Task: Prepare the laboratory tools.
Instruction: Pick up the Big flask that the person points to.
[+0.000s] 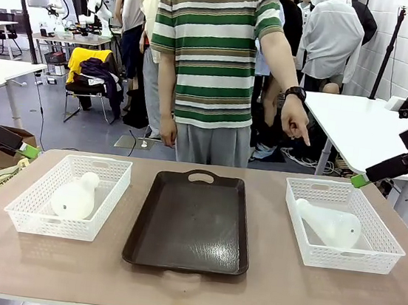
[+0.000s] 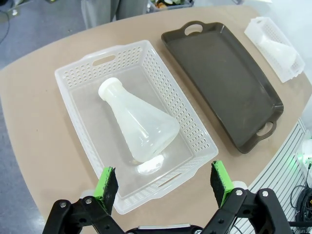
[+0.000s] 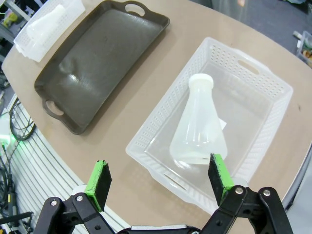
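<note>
Flask (image 2: 139, 124) in basket (image 2: 178, 105) beside tray (image 2: 224, 78)

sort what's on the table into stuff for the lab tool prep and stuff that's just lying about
For the job:
- left flask, on its side in the left basket
- right flask, on its side in the right basket
- left basket, right basket
- dark brown tray between them

Just lying about:
- nothing

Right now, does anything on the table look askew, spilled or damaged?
Only mildly: both flasks lie on their sides, the left flask in the left basket, the right flask in the right basket. Nothing looks spilled or broken.
</note>
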`<state>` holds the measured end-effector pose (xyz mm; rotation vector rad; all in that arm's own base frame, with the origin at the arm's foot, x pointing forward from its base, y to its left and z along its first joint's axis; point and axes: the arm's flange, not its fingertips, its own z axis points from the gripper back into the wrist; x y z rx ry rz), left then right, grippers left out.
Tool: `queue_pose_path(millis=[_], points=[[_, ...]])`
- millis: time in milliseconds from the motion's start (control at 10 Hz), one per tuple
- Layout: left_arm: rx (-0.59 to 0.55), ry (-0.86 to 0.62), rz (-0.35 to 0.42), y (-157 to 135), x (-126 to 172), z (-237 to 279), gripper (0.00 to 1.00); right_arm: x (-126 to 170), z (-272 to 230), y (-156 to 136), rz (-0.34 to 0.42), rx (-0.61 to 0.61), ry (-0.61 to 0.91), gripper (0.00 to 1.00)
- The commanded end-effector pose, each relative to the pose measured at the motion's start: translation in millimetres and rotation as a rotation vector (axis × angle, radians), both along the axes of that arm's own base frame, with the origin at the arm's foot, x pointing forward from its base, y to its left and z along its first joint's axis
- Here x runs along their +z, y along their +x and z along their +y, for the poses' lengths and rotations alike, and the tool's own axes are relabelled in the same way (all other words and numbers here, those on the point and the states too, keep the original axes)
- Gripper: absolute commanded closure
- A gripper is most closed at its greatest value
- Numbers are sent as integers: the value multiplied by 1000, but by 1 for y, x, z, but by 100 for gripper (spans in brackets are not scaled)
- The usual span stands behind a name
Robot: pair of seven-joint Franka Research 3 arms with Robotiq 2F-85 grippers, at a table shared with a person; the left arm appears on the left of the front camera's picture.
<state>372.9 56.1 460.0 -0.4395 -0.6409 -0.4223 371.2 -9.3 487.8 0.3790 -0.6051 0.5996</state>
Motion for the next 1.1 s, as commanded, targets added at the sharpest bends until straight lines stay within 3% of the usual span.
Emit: queue_pose_path(millis=[0, 1000], points=[[-14, -12, -4, 1, -3, 1, 0, -3, 2, 1, 10, 2, 20, 0], [-14, -12, -4, 1, -3, 1, 0, -3, 2, 1, 10, 2, 20, 0]])
